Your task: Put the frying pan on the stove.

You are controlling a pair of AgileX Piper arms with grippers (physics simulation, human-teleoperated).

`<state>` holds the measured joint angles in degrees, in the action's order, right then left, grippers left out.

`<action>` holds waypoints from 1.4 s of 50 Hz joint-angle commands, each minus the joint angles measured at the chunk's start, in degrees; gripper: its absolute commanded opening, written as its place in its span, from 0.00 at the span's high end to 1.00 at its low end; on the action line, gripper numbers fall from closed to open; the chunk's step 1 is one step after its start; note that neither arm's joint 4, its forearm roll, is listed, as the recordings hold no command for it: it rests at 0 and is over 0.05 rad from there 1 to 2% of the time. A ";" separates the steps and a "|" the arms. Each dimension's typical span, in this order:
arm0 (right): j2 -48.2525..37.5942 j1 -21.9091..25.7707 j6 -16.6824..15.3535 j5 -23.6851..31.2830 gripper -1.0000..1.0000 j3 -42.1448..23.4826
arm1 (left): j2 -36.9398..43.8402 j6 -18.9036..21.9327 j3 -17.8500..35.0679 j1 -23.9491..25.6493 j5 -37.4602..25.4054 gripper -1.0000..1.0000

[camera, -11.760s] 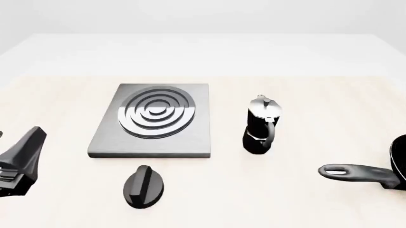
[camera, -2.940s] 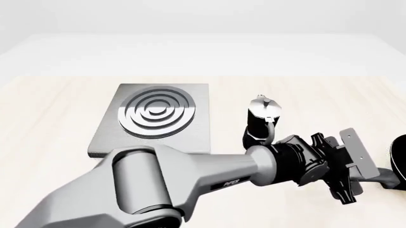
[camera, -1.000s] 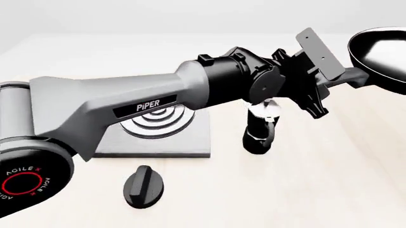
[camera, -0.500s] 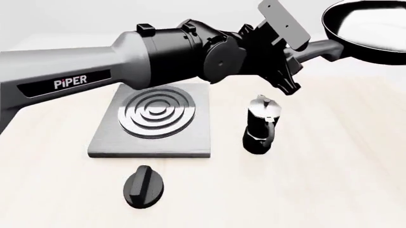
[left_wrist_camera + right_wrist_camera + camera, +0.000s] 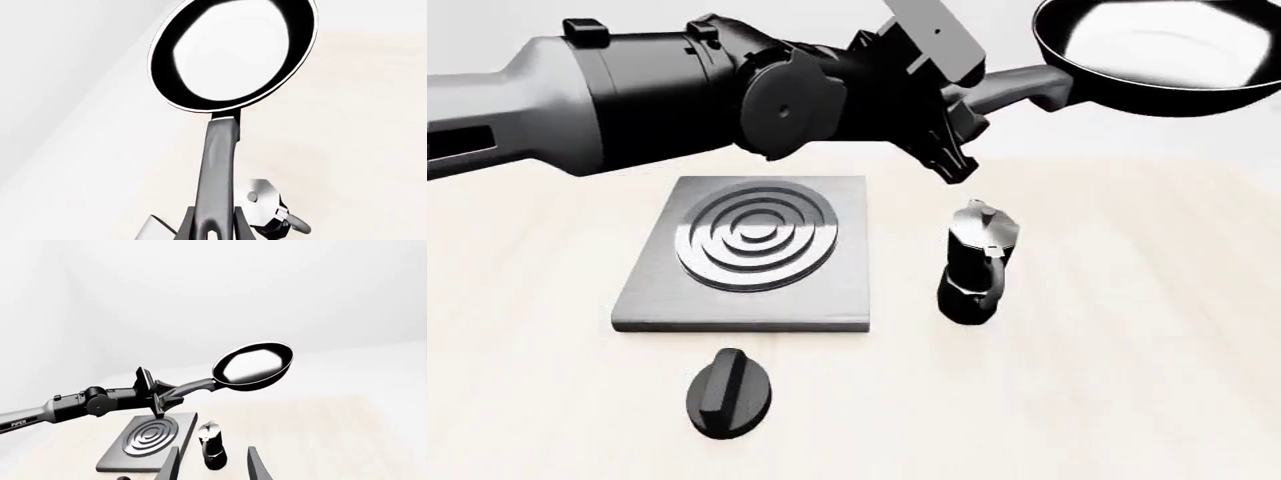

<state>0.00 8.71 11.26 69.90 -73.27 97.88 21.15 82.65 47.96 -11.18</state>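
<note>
A pale wood-grain table [image 5: 1121, 400] with a white far edge stands before plain white walls.

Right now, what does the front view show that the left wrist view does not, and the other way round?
Only the front view shows the whole stove, the black knob and the long left arm. Only the left wrist view shows the slot at the handle's end, between the left pincer's fingers. Both show the frying pan, held in the air, and the moka pot.

Black frying pan [image 5: 1158, 58] aloft, level, right of grey stove [image 5: 749, 253] w/ ringed burner.
</note>
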 commanded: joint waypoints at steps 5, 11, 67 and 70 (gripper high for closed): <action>0.00 0.13 -0.67 0.00 0.00 -0.20 | -7.95 0.59 -5.53 -2.83 0.82 1.00; 0.00 0.17 -0.77 0.00 0.00 -0.18 | -9.71 0.68 -7.45 -3.65 0.76 1.00; 0.00 0.62 -2.44 0.00 0.00 -0.32 | -28.52 -1.27 -32.39 -14.28 4.58 1.00; 0.00 0.75 -2.70 0.00 0.00 -0.42 | -29.22 -1.34 -33.66 -14.83 4.92 1.00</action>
<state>0.00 9.31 8.99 69.90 -73.59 72.38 19.83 51.29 35.34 -7.58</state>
